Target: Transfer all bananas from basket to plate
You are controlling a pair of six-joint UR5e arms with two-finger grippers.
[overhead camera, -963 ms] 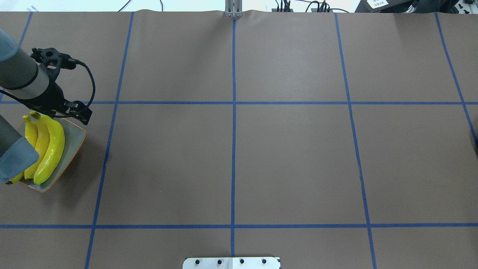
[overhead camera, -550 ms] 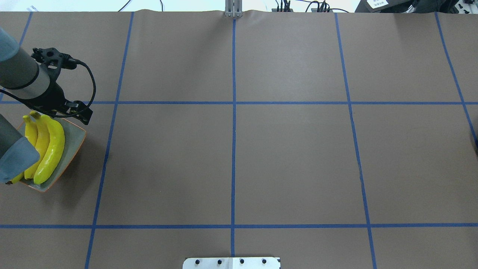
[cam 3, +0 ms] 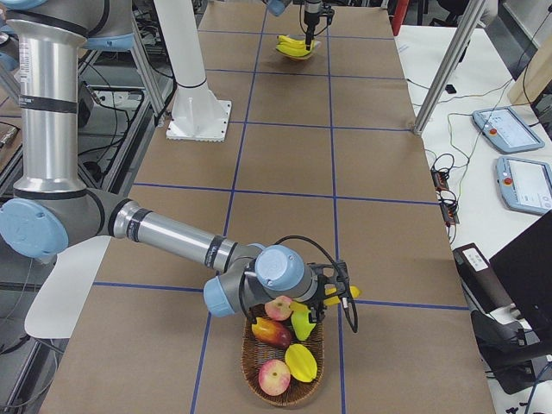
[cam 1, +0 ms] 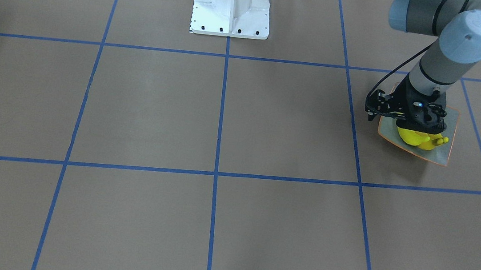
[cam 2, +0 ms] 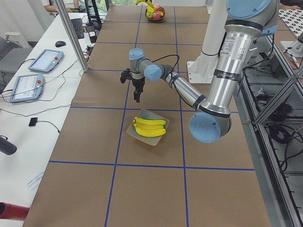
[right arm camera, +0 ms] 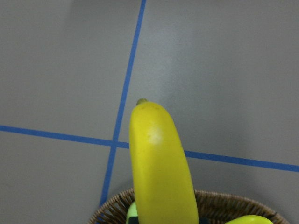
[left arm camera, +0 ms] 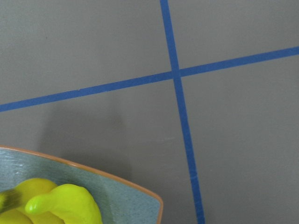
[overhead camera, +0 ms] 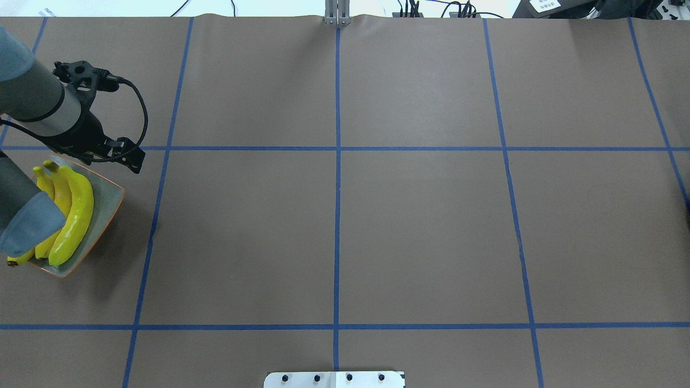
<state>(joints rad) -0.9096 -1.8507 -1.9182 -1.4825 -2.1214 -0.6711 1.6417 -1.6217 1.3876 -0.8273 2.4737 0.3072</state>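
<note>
Hovering just beside the plate: the left gripper [cam 2: 137, 98] hangs pointing straight down, raised above the table and touching nothing.
Left pincer state: the fingers are small and partly hidden under the wrist, so I cannot tell whether they are apart or together.
Plate: it sits flat on the brown table [overhead camera: 420, 215] at the robot's left end, inside one square of the blue tape lines [overhead camera: 337, 161].
Three bananas [overhead camera: 77, 215]: they lie side by side on the plate, touching one another, and one dark tip pokes past the rim.
Basket [cam 3: 252, 384]: wicker, at the table's opposite end, with other fruit [cam 3: 274, 377] inside.
Fourth banana [right arm camera: 159, 168]: it juts out over the basket's rim, close in front of the right wrist camera, its tip above the bare table.
Right gripper [cam 3: 326, 297]: it is at the top of the basket, right by that banana; it is clamped on it.
White mount [cam 1: 232, 4]: it is bolted to the table at the robot's base.
</note>
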